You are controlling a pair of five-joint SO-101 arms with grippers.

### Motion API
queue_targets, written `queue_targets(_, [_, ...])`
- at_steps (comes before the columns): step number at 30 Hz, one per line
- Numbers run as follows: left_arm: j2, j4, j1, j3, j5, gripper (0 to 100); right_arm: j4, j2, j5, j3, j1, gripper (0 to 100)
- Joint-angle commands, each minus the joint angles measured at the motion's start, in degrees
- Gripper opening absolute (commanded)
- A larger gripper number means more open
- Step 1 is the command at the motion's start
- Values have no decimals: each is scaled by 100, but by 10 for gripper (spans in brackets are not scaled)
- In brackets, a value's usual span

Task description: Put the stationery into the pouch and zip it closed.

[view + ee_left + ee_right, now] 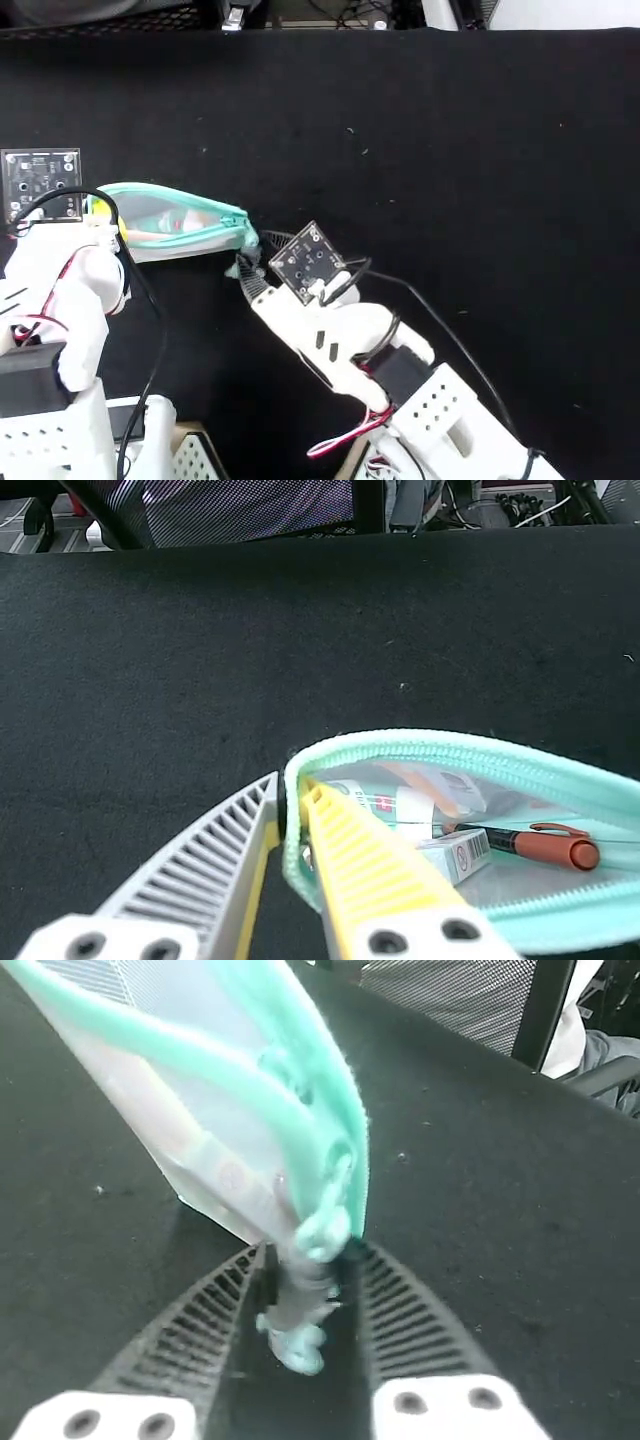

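The mint-green pouch (180, 225) lies open on the black tabletop (450, 150). The left jaws are clamped on its rim at one end — one jaw inside, one outside. Just past them, inside the pouch, lie a red-brown pen (540, 845) and a small white box (455, 855). The right jaws are open around the zipper pull (300, 1335) at the other end.

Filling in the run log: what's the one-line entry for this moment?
pouch: open, pen inside | left pincer: clamped on pouch rim | right pincer: open around zip pull
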Motion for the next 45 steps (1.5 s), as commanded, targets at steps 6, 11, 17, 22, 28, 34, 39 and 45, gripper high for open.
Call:
queue_targets(6, [176, 79, 110, 725, -62, 30, -18, -84, 62, -110, 62, 15])
queue_targets(11, [176, 79, 110, 725, -62, 30, -18, -84, 35, -110, 62, 107])
queue_targets(17, [176, 79, 110, 725, -62, 30, -18, -84, 18, -110, 62, 149])
queue_targets(22, [176, 79, 110, 725, -62, 30, -290, -75, 18, -22, 62, 130])
queue_targets(28, [176, 79, 110, 725, -62, 30, -457, -75, 44, 84, 62, 130])
queue_targets(34, [176, 79, 110, 725, -62, 30, -457, -75, 44, 84, 70, 130])
queue_targets(39, [176, 79, 110, 725, -62, 30, -457, -66, 44, 92, 70, 130])
queue_targets(45, [176, 79, 110, 725, -62, 30, -668, 576, 62, -22, 70, 130])
